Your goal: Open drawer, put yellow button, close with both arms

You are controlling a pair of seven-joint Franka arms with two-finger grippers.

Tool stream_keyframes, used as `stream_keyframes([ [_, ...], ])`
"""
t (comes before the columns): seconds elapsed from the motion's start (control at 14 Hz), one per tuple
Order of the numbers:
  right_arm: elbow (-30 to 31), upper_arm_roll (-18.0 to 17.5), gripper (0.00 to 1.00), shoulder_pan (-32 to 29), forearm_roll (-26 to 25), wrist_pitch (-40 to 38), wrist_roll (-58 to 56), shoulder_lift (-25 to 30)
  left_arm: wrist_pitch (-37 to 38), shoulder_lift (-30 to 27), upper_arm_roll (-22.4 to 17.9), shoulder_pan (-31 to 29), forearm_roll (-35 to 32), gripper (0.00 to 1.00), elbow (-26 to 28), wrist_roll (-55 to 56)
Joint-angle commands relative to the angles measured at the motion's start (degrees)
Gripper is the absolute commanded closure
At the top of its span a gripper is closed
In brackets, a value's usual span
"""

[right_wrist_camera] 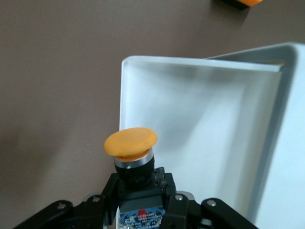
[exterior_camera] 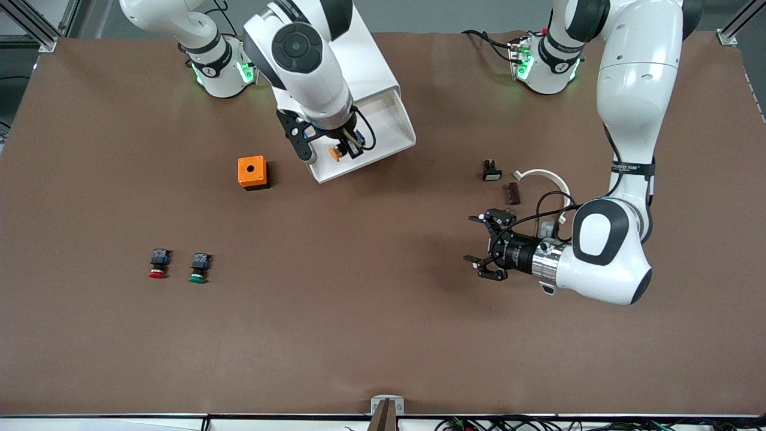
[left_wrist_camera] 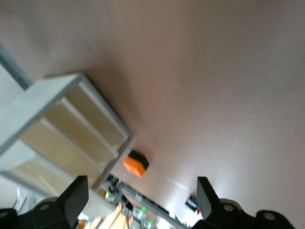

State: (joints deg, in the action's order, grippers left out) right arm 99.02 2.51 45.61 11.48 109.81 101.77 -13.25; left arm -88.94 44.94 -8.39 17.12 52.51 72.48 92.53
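Drawer (exterior_camera: 383, 129) first: the topmost tray of the white cabinet (exterior_camera: 365, 54) stands pulled well out toward the front camera, its open white basin exposed, which is why the right arm can work from above rather than reaching in sideways. The right gripper (exterior_camera: 344, 149) hangs over the drawer's front edge, at the corner toward the right arm's end of the table, fingers clamped on the black-blue body of the yellow button (exterior_camera: 335, 154). In the right wrist view the yellow button (right_wrist_camera: 131, 143) juts out past the fingertips, cap outward, with the drawer's rim (right_wrist_camera: 200, 62) and pale floor just beside it. Gripping the body leaves the cap free and, I'd judge, lets the part drop cleanly once the fingers part. It looks to me to sit at the edge rather than squarely over the basin, so letting go here might tip it onto the rim.

The left gripper (exterior_camera: 488, 248) is on the move, well above bare table toward the left arm's end, jaws spread wide and empty, turned sideways toward the cabinet. That pose seems meant for the joint push to shut the drawer.

An orange box (exterior_camera: 252, 172) sits beside the drawer; a red-capped button (exterior_camera: 158, 263) and a green-capped button (exterior_camera: 199, 267) lie nearer the front camera, well apart from the action.
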Motion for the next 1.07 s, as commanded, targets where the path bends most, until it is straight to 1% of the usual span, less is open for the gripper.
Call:
stream_keyframes([
  [0.0, 3.5, 0.7, 0.86, 1.2, 1.2, 2.6, 1.5, 1.1, -0.1, -1.4, -0.2, 1.2, -7.6, 0.00, -0.3, -4.1],
  [0.21, 3.7, 0.7, 0.86, 2.0, 1.3, 3.0, 1.5, 0.0, -0.1, -3.7, 0.4, 1.5, -13.5, 0.00, -0.3, -6.4],
  [0.36, 3.7, 0.7, 0.85, 2.3, 1.3, 3.0, 1.5, -0.3, -1.7, -6.3, 0.2, 3.2, -17.5, 0.00, -0.2, -7.7],
  [0.5, 3.7, 0.7, 0.81, 2.9, 1.3, 3.3, 1.5, -0.9, -2.0, -8.0, 0.5, 3.7, -21.6, 0.00, -0.3, -11.2],
  [0.64, 3.6, 0.7, 0.75, 2.9, 1.3, 3.2, 1.5, -1.0, -2.1, -9.0, 0.6, 4.2, -24.2, 0.00, -0.2, -14.1],
  [0.71, 3.6, 0.7, 0.71, 3.0, 1.3, 3.2, 1.5, -1.1, -2.1, -10.4, 0.6, 5.1, -26.7, 0.00, -0.2, -14.5],
  [0.79, 3.6, 0.7, 0.62, 3.2, 1.3, 3.2, 1.5, -1.1, -2.4, -10.9, 0.6, 6.1, -29.5, 0.00, -0.2, -14.6],
  [0.86, 3.5, 0.7, 0.43, 3.3, 1.2, 3.2, 1.5, -1.2, -3.2, -11.4, 0.6, 7.7, -32.7, 0.00, -0.2, -14.6],
  [0.93, 3.5, 0.7, 0.11, 3.3, 1.2, 3.1, 1.4, -1.4, -4.4, -12.3, 0.6, 9.1, -36.1, 0.00, -0.2, -15.0],
  [1.0, 3.4, 0.7, 0.00, 3.5, 1.1, 2.8, 1.4, -1.4, -5.4, -13.0, 0.7, 10.3, -39.0, 0.00, -0.1, -18.3],
])
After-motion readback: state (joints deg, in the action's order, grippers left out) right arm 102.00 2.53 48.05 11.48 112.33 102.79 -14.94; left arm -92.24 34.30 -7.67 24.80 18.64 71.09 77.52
